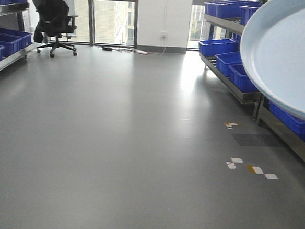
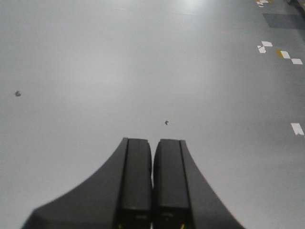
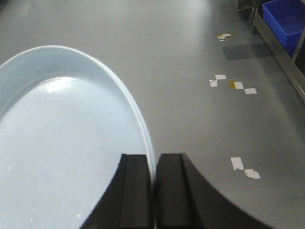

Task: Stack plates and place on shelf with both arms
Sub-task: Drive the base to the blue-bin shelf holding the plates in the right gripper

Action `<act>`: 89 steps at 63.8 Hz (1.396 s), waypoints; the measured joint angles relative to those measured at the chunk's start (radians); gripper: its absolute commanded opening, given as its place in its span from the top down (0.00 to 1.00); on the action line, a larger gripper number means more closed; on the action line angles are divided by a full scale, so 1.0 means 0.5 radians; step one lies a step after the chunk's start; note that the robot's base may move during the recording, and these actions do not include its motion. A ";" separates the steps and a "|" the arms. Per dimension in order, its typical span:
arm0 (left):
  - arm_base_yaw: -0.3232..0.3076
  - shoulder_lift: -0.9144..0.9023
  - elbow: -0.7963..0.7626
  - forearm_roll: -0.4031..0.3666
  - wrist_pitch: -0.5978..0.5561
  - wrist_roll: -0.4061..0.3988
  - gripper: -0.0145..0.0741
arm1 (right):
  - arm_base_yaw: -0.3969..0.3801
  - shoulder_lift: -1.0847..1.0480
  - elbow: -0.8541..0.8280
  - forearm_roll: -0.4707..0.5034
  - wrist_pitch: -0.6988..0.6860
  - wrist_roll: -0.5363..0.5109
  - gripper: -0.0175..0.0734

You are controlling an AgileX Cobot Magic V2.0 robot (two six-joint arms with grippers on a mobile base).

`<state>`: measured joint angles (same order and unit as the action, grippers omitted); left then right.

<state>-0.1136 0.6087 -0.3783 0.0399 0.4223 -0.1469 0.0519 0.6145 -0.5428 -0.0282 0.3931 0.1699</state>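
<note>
Pale bluish-white and glossy, the large round shallow plate (image 3: 62, 143) with a low raised rim is clamped at its edge by your black angular right gripper (image 3: 153, 162). One finger sits inside the dish, the other outside, and the jaws are pinched tight on the rim. The front view shows the plate carried high and tilted at upper right, well above the smooth grey floor (image 1: 129, 144). You cannot tell whether a second plate lies stacked against it. Your black left gripper (image 2: 152, 148) hangs over bare floor with its jaws pressed together on nothing. The plate's lower edge overlaps the right-hand metal rack (image 1: 292, 141) of blue plastic bins (image 1: 239, 73) in the front view, and the gap between them cannot be judged. A matching rack with blue bins (image 1: 6, 41) lines the left side, with wide floor between the two. A black office chair (image 1: 55, 13) stands far off by the windows (image 1: 107, 12). White and yellow tape marks (image 1: 253, 169) dot the floor near the right rack. Any lettering on bins or tape is too small to read.
</note>
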 measured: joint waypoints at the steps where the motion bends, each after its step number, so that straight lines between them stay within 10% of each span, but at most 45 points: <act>1: 0.000 0.000 0.000 0.000 0.000 0.000 0.74 | 0.000 0.000 0.000 0.000 0.000 0.000 0.78; 89: 0.000 0.000 0.000 0.000 0.000 0.000 0.74 | 0.000 0.000 0.000 0.000 0.008 0.000 0.78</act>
<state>-0.1136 0.6087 -0.3783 0.0399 0.4223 -0.1469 0.0519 0.6145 -0.5428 -0.0282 0.3973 0.1699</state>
